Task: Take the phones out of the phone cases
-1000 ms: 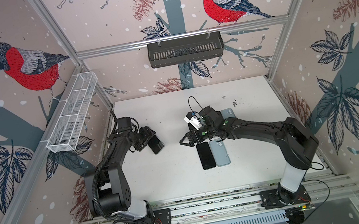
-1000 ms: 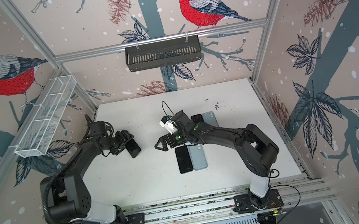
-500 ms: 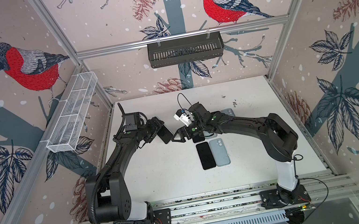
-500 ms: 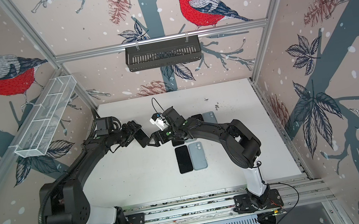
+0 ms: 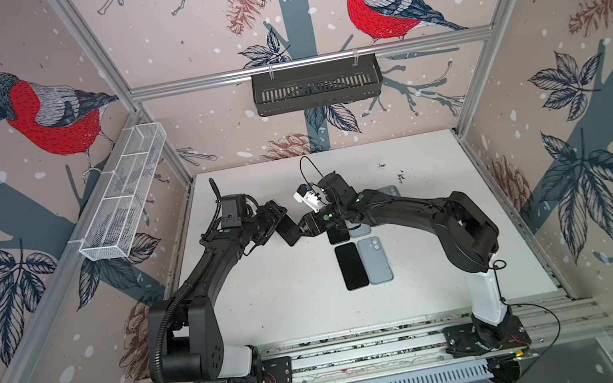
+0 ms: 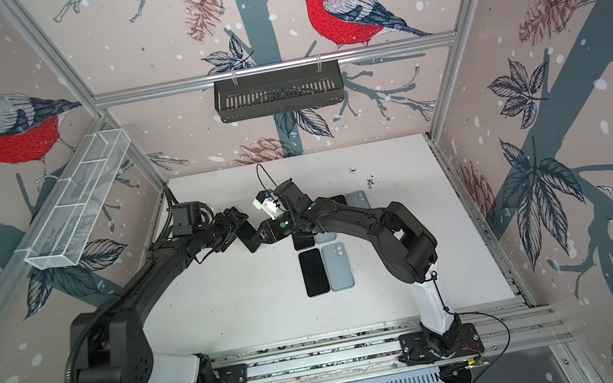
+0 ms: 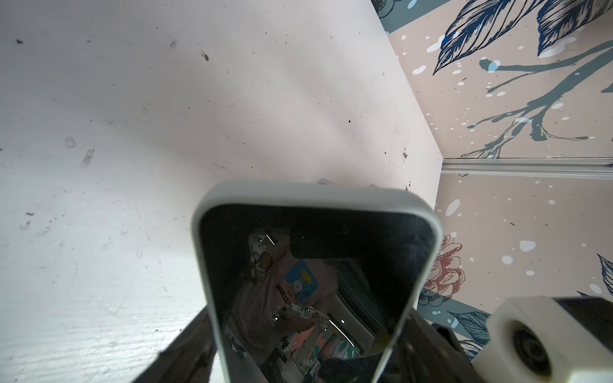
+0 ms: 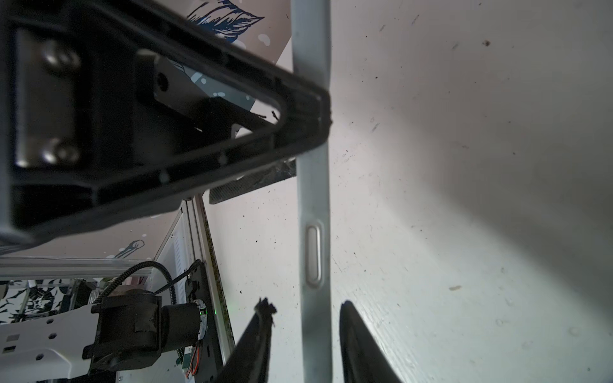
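Up above the white table (image 5: 274, 311), left of centre, my left gripper (image 5: 278, 222) is clamping the grey phone case (image 7: 315, 195), phone (image 7: 365, 265) inside; my right gripper (image 8: 306, 308) is straddling its edge, jaws narrow, slivers of gap showing.

**Work surface.** A white tabletop (image 5: 274, 311) lies beneath the left gripper (image 5: 280, 224) and the right gripper (image 5: 303, 230). It is scuffed and flecked with dark specks (image 5: 401, 176), densest beyond the right gripper toward the back corner.

**Walls.** Pale pink paper is printed with red-breasted birds (image 5: 379, 7), pine cones, leaves and grey-blue branches, and is framed by aluminium posts.

**Fixtures.** Past both grippers, a black slotted basket (image 5: 314, 85) hangs on the back rail (image 5: 194, 82). Outboard of the left gripper, a white wire-mesh tray (image 5: 125, 201) is fixed to the side wall. Its contents, if any, cannot be made out.

**Lighting.** Soft and even.
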Action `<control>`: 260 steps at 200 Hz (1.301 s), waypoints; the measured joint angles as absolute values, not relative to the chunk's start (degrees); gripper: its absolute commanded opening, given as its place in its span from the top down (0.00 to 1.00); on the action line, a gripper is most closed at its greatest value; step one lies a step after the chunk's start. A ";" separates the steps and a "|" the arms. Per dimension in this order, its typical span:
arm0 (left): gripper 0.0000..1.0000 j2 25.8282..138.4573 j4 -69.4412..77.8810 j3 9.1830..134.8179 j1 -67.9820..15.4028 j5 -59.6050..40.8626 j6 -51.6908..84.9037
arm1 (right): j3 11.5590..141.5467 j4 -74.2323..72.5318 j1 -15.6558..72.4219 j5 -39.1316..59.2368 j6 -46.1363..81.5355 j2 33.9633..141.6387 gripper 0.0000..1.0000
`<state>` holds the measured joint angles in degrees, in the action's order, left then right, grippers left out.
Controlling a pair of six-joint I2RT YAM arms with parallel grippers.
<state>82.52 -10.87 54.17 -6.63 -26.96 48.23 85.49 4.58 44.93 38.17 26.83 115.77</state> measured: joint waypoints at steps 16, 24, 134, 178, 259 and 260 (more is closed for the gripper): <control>0.59 82.50 -9.96 54.13 -7.03 -26.94 48.47 | 85.62 4.67 44.84 38.33 26.85 116.01 0.83; 0.59 82.48 -9.41 54.04 -7.35 -26.94 48.53 | 85.76 4.93 44.80 38.33 26.87 116.11 0.87; 0.02 79.22 2.37 50.76 -9.93 -28.10 51.18 | 84.03 9.67 41.15 37.98 23.90 111.85 1.00; 0.02 79.68 6.46 56.40 -9.87 -31.53 48.25 | 79.24 17.28 35.07 34.87 19.09 104.53 1.00; 0.02 88.31 8.64 69.84 -9.61 -45.95 31.53 | 73.38 23.86 26.28 32.84 -0.16 89.10 1.00; 0.02 88.36 8.64 69.91 -9.61 -46.11 31.33 | 73.32 23.90 26.20 32.84 -0.36 89.01 1.00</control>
<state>88.36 8.64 69.91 -9.61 -46.11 31.33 73.32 23.90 26.20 32.84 -0.36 89.01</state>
